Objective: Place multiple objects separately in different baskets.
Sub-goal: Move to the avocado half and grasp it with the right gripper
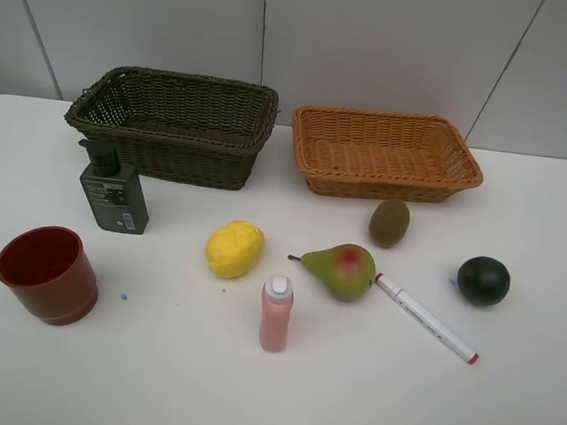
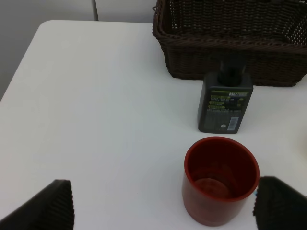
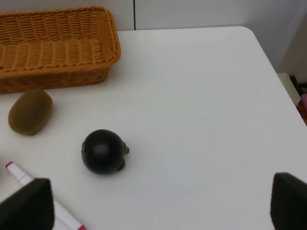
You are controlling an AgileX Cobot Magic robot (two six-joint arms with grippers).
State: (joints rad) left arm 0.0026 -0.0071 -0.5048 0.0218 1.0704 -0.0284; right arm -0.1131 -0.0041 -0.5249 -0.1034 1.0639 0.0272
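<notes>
Count on the tabletop (image 1: 246, 390): two baskets, four fruits, two bottles, one cup, one marker.

- The dark brown basket (image 1: 168, 156) and the orange-tan basket (image 1: 386, 187) are sitting side by side at the back, apart, with nothing showing inside.
- Lemon (image 1: 235, 248), pear (image 1: 343, 271), kiwi (image 1: 389, 223) and dark green round fruit (image 1: 483, 280) are lying in front of them, none touching.
- The marker (image 1: 424, 317) is lying just beside the pear.
- The pink bottle (image 1: 275, 317) is standing upright.
- The pump bottle (image 1: 114, 196) is standing a little in front of the dark basket, its pump head blending into the weave.
- The red cup (image 1: 47, 272) is sitting upright at front left.

Left jaws and right jaws are both hanging wide apart, grasping nothing. Only their dark fingertips (image 2: 55, 206) are showing in the wrist views. Both baskets are running off those frames, and the marker is partly hidden behind a fingertip there.
</notes>
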